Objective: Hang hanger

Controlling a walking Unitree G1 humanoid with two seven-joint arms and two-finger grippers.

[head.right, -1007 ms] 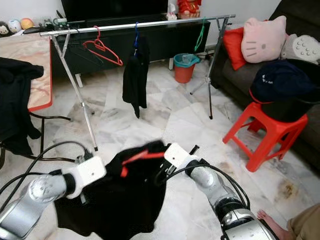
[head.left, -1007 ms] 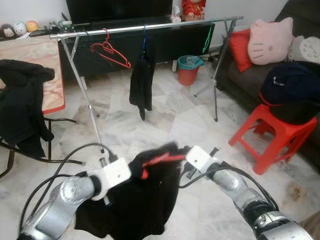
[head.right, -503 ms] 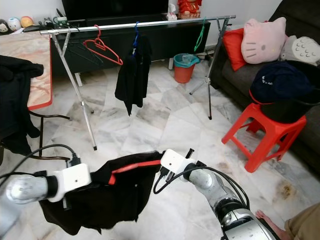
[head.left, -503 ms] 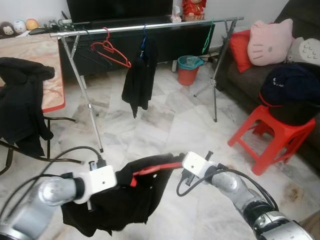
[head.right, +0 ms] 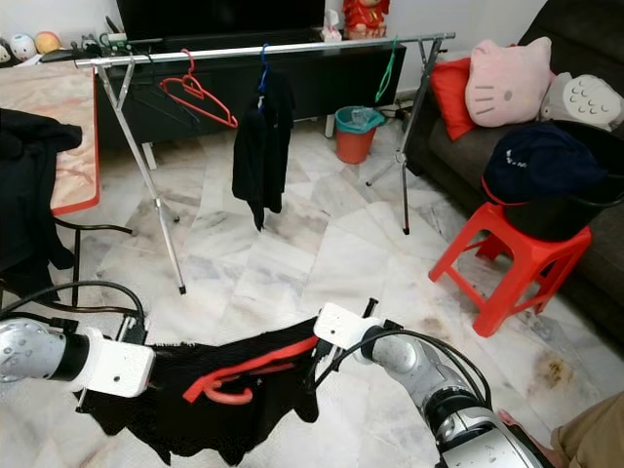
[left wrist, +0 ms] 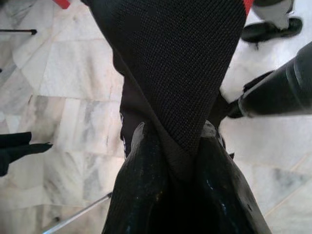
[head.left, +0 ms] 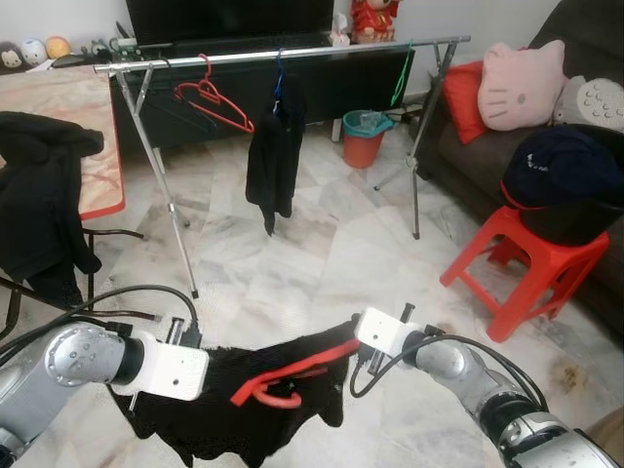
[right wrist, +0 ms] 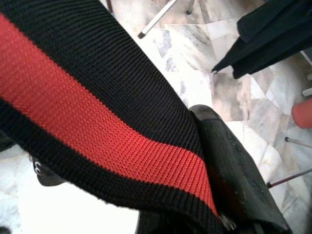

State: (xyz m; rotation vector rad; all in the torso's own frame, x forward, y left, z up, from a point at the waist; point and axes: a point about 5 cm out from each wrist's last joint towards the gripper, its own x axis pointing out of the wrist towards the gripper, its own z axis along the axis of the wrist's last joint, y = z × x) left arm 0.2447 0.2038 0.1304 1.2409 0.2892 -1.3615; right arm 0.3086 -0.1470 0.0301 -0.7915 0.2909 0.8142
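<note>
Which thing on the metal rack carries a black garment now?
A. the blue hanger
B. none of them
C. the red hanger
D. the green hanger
A: the black garment hangs from the blue hanger near the middle of the rack, while the red hanger and the green hanger hang bare.

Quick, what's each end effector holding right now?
Left end effector: shut on the black garment.
Right end effector: shut on the same garment, at its red-striped edge.
</note>
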